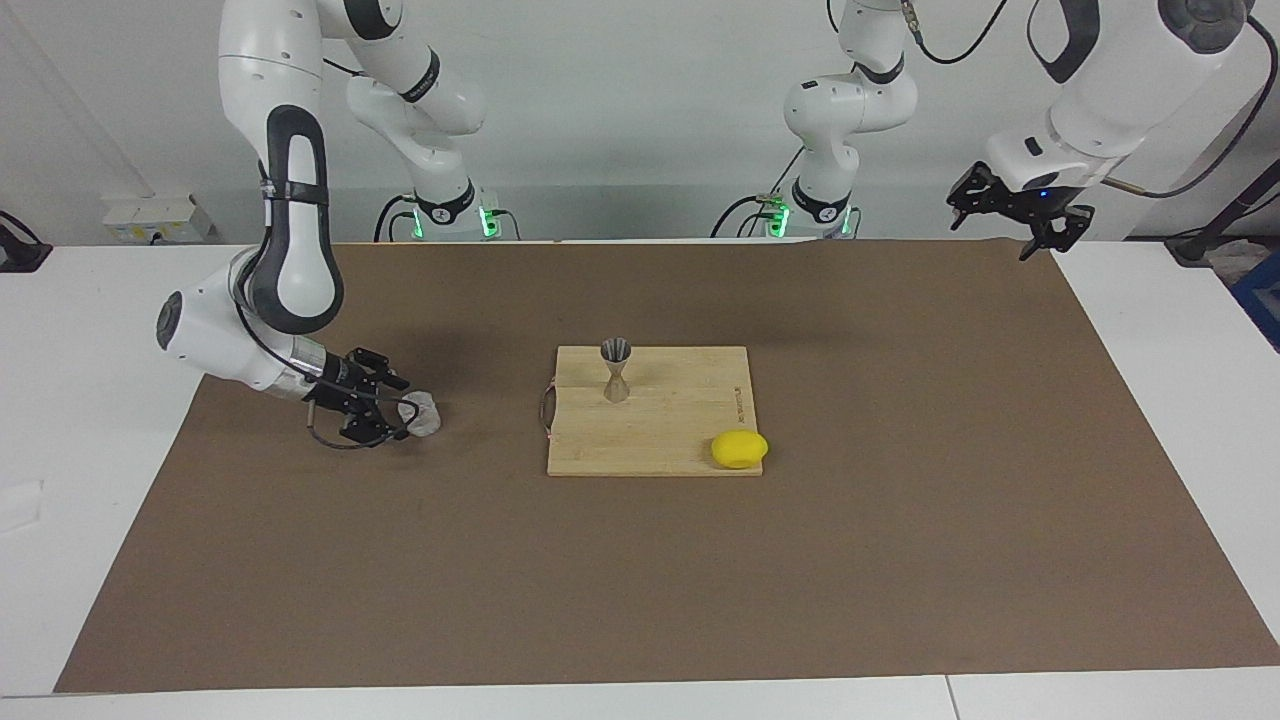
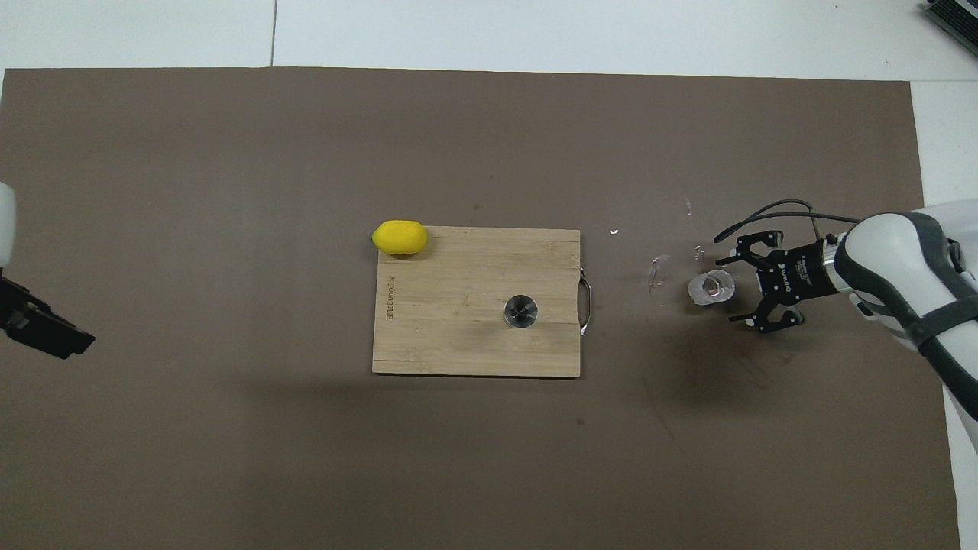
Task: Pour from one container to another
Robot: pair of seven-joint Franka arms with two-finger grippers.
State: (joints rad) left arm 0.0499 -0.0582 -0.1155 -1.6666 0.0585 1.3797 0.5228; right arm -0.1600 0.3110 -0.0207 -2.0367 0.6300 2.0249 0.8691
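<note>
The clear glass cup [image 1: 421, 413] [image 2: 711, 287] stands on the brown mat toward the right arm's end of the table. My right gripper [image 1: 399, 409] [image 2: 732, 289] is low at the mat, open, with its fingertips at either side of the cup's edge; I cannot tell if they touch it. The silver hourglass jigger [image 1: 616, 371] [image 2: 520, 312] stands upright on the wooden cutting board [image 1: 680, 425] [image 2: 458, 321]. My left gripper [image 1: 1020, 217] [image 2: 42, 330] is moving, raised and open, over the mat's edge at the left arm's end.
A yellow lemon [image 1: 739, 449] [image 2: 399, 237] lies at the board's corner farthest from the robots, toward the left arm's end. The board has a metal handle [image 2: 587, 305] on the side facing the cup. Small clear glints [image 2: 654, 271] lie on the mat between board and cup.
</note>
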